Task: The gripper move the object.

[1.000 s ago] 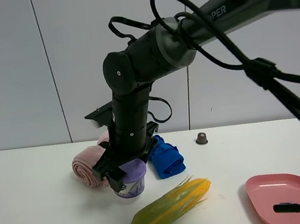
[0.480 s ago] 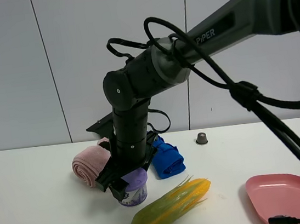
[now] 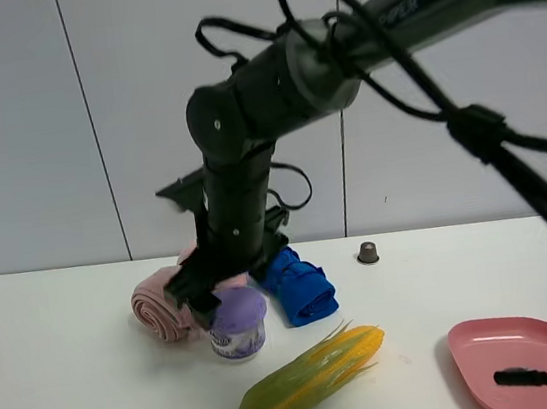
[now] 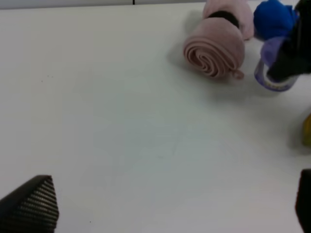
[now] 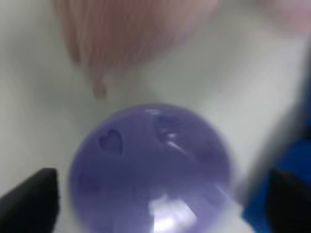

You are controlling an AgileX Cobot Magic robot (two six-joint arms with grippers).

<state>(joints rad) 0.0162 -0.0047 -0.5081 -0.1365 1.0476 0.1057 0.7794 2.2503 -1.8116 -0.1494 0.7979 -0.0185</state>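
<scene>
Lilac-lidded tub [image 3: 237, 328] stands on the table [image 3: 76, 392], lower centre-left of frame, btwn pink towel roll [image 3: 161, 308] & blue cloth [image 3: 303, 286]. My R gripper [image 3: 217, 293] hangs just above, jaws wide astride it. Risk: off-centre closing knocks it over.

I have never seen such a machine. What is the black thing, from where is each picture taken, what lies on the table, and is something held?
It is a robot arm, one of two, each ending in a two-fingered gripper. The wide picture comes from a camera mounted high, off the arms; the other two come from cameras on the wrists. On the white table lie a rolled pink towel, a blue cloth, a lilac-lidded tub, a yellow-green vegetable, a small brown capsule and a pink plate. The right gripper hangs open over the tub, a finger at each side, so nothing is held. The left gripper is open too, away from the things.
</scene>
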